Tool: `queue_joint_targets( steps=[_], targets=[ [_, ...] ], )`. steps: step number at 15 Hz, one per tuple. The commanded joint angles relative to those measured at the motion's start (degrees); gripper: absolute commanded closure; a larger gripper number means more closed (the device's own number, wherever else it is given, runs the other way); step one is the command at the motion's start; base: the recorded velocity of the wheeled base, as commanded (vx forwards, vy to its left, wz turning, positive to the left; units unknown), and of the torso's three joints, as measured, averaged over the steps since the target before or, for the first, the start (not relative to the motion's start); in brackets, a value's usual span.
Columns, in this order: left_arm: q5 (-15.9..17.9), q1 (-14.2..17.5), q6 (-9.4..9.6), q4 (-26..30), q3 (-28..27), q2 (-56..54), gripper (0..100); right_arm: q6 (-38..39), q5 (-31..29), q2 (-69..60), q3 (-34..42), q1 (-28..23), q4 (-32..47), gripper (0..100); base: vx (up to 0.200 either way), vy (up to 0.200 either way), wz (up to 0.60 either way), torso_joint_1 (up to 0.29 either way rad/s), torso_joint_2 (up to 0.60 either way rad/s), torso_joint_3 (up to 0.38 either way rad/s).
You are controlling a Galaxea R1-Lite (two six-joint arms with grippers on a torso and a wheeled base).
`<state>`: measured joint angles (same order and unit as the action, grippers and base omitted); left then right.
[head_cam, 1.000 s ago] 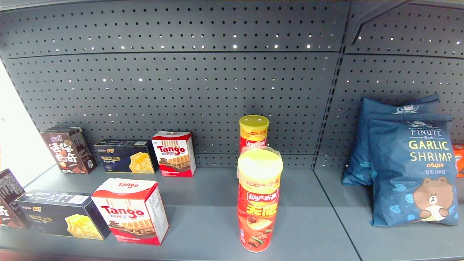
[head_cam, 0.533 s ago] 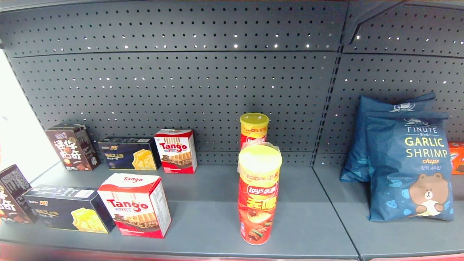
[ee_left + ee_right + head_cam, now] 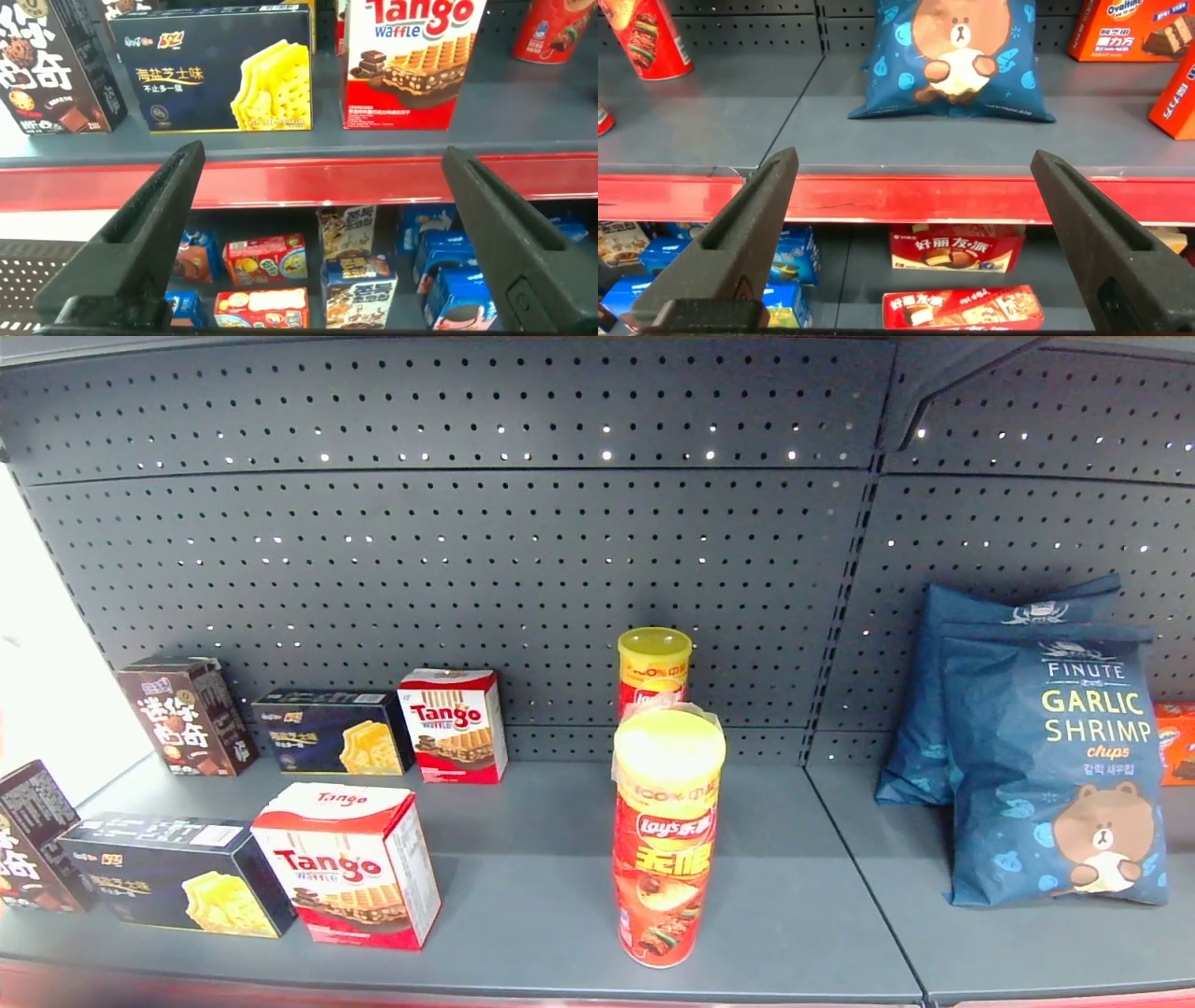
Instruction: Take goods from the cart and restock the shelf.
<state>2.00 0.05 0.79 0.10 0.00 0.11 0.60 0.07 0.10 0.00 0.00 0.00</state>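
The grey shelf (image 3: 523, 896) carries two red chip cans with yellow lids, one at the front (image 3: 665, 840) and one behind it (image 3: 653, 672). Left of them stand red-and-white wafer boxes (image 3: 347, 863), dark blue cracker boxes (image 3: 177, 887) and a brown box (image 3: 187, 714). Two blue chip bags (image 3: 1055, 765) lean at the right. My left gripper (image 3: 318, 233) is open and empty in front of the shelf's red front edge (image 3: 318, 177), below the cracker box (image 3: 220, 70) and wafer box (image 3: 411, 61). My right gripper (image 3: 915, 233) is open and empty before the same edge (image 3: 915, 198), below a blue bag (image 3: 952, 56).
A perforated back wall (image 3: 467, 569) closes the shelf behind. A lower shelf holds several small boxes (image 3: 355, 280) and red boxes (image 3: 957, 247). Orange boxes (image 3: 1144, 28) stand at the far right. Bare shelf lies between the cans and the bags (image 3: 803, 859).
The head camera shifted a little one second ago, so the whole picture moved. Since half a second ago nothing differs, and the goods stay where they were.
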Motion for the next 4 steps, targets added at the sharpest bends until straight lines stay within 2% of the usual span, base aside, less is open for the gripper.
queue_joint_targets(
  steps=[1, 4],
  targets=[
    [0.02, 0.04, 0.00, -0.01, 0.00, 0.07, 0, 0.02, 0.01, 0.08, 0.00, 0.00, 0.00, 0, 0.000, 0.000, 0.00, 0.000, 0.00, 0.000],
    [0.02, 0.04, 0.00, -0.01, 0.00, 0.07, 0, -0.07, 0.01, 0.08, 0.00, 0.00, 0.09, 0, 0.000, 0.000, 0.00, 0.000, 0.00, 0.000]
  ],
)
